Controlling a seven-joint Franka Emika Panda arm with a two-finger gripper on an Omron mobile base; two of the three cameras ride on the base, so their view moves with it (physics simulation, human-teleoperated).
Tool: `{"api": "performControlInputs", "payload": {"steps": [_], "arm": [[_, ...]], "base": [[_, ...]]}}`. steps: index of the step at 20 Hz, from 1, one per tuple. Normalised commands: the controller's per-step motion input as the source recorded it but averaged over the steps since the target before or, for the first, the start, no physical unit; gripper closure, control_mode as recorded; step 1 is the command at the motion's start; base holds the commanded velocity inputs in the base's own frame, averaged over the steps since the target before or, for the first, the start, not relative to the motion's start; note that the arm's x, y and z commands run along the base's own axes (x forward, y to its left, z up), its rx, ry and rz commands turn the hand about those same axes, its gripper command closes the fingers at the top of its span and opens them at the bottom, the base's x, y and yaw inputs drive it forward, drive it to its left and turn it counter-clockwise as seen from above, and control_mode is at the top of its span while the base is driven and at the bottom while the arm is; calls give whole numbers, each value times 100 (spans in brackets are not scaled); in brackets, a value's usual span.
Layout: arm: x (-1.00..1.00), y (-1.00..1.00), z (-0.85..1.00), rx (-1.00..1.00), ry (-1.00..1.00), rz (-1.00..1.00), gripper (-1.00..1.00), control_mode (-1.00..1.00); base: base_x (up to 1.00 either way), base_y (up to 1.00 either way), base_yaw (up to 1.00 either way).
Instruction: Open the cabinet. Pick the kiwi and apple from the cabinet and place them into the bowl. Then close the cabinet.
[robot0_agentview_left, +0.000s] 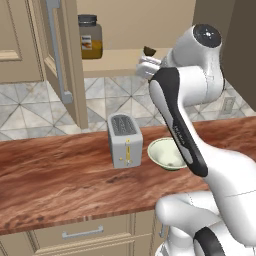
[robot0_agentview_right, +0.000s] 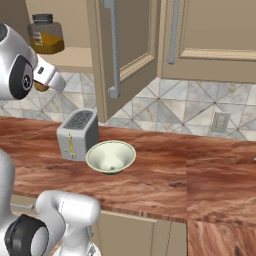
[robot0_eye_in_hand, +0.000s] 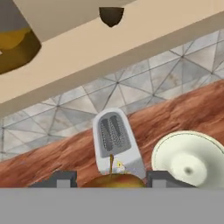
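Left base view: the cabinet (robot0_agentview_left: 55, 55) stands open, its door swung out over the counter (robot0_agentview_left: 60, 175). A jar (robot0_agentview_left: 90, 36) sits on the shelf, and the kiwi (robot0_agentview_left: 149, 50) lies further along the same shelf, just above the gripper (robot0_agentview_left: 144, 66). The bowl (robot0_agentview_left: 167, 153) rests on the counter just beside the toaster (robot0_agentview_left: 124, 140), partly hidden by the arm.

Right base view: the gripper (robot0_agentview_right: 46, 80) hangs in front of the shelf edge, above and left of the toaster (robot0_agentview_right: 77, 134). A little orange shows beneath it. The bowl (robot0_agentview_right: 111, 157) is empty.

Hand view: the apple (robot0_eye_in_hand: 114, 180) sits clamped between the two fingers (robot0_eye_in_hand: 61, 179), so the jaws are closed on it. The bowl (robot0_eye_in_hand: 191, 159) lies off to one side of the grip line; the toaster (robot0_eye_in_hand: 116, 144) lies directly ahead.

Judgement: the carry to the bowl is in hand. The gripper should shift sideways until the bowl centres under the apple, clear the toaster top, descend close to the rim, then release, so the fruit cannot bounce out.
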Motion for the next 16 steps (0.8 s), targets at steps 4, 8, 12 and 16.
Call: {"api": "performControlInputs", "payload": {"steps": [4, 8, 12, 16], "arm": [[-7, -22, -70, 0, 22, 0, 100, -100], [-1, -26, -52, 4, 27, 0, 100, -100], [0, -47, -53, 2, 21, 0, 100, -100], [1, -42, -33, 0, 8, 1, 100, -100]], "base": [[0, 0, 0], [0, 0, 0], [0, 0, 0], [0, 0, 0]]}}
